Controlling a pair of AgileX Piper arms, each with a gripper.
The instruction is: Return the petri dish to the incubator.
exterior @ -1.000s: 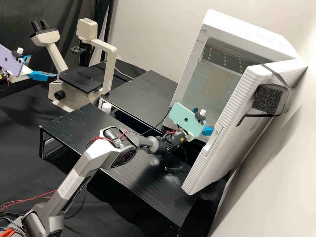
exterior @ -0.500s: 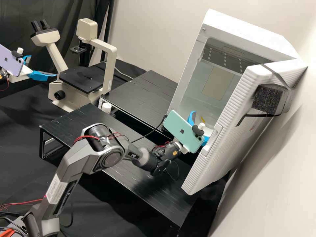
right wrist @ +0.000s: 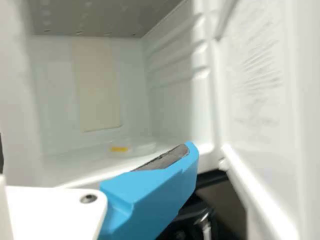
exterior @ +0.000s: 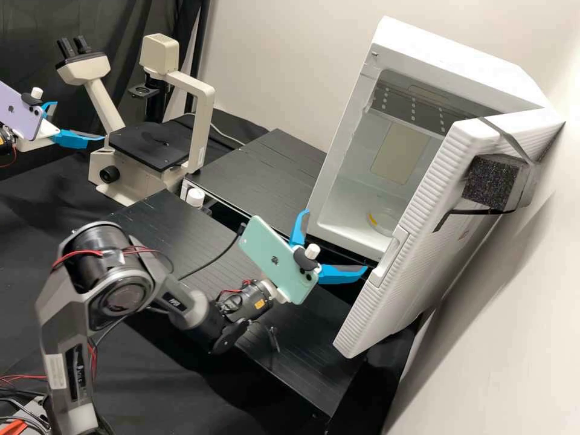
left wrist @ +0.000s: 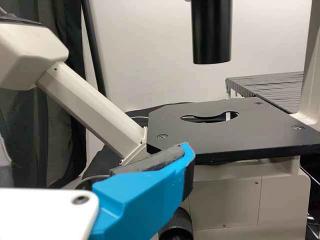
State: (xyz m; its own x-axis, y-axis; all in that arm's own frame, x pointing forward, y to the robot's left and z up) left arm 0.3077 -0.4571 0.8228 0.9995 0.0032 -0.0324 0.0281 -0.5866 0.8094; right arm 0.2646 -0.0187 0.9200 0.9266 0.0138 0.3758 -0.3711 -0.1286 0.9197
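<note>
In the high view the right gripper (exterior: pixel 336 240) stands open in front of the incubator (exterior: pixel 343 226), its blue fingers wide apart with nothing between them. The clear petri dish (exterior: pixel 389 223), with a yellow-orange mark, lies on the incubator's floor, partly behind the door's edge. The left gripper (exterior: pixel 80 121), open and empty, is beside the microscope at the far left. From the right wrist view, the right gripper (right wrist: pixel 95 150) faces the incubator's inside (right wrist: pixel 172 85), with the dish (right wrist: pixel 137 148) farther in. In the left wrist view the left gripper (left wrist: pixel 95 160) is near the microscope stage (left wrist: pixel 210 137).
The incubator's ribbed door (exterior: pixel 411 241) stands open at the right, with a black foam block (exterior: pixel 494 181) strapped to it. A low black table (exterior: pixel 181 235) runs beneath the right arm. The microscope (exterior: pixel 202 121) is at the back left, near another low table (exterior: pixel 266 175).
The right gripper has drawn back from the incubator, toward the left and front, bringing its spread fingers and the dish inside into view. The left arm has kept still.
</note>
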